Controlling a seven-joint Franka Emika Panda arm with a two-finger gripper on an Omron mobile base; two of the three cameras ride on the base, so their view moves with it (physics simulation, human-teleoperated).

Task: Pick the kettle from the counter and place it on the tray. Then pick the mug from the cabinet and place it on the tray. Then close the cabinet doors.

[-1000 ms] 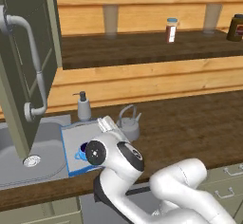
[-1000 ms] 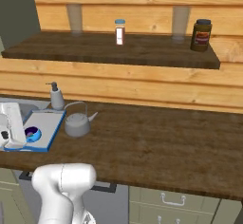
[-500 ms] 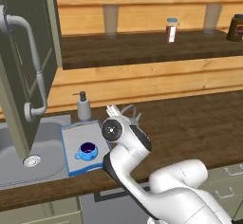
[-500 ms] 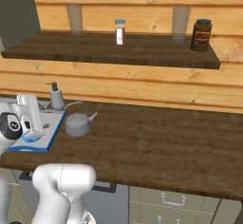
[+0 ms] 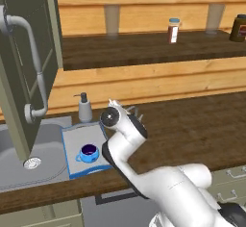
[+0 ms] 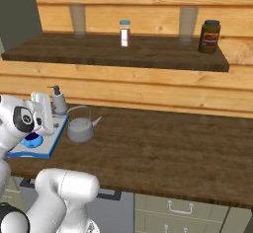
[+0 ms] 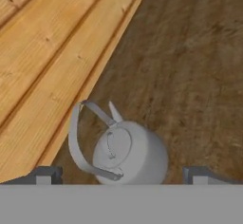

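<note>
Hand view looks down on the kettle [image 7: 128,154] standing on the table [image 7: 190,76] beside the tray [image 5: 72,142], which already holds the mug [image 5: 88,153]. With the gripper [image 7: 121,175] spread wide and empty above it, the kettle pick seems in hand; next it must descend and close on the arched handle.

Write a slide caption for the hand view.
Open gripper looks down on the grey kettle standing on the counter.

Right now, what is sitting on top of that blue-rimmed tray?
A blue mug sits on the tray. The kettle stands on the counter beside it. The arm covers the tray's right part.
</note>
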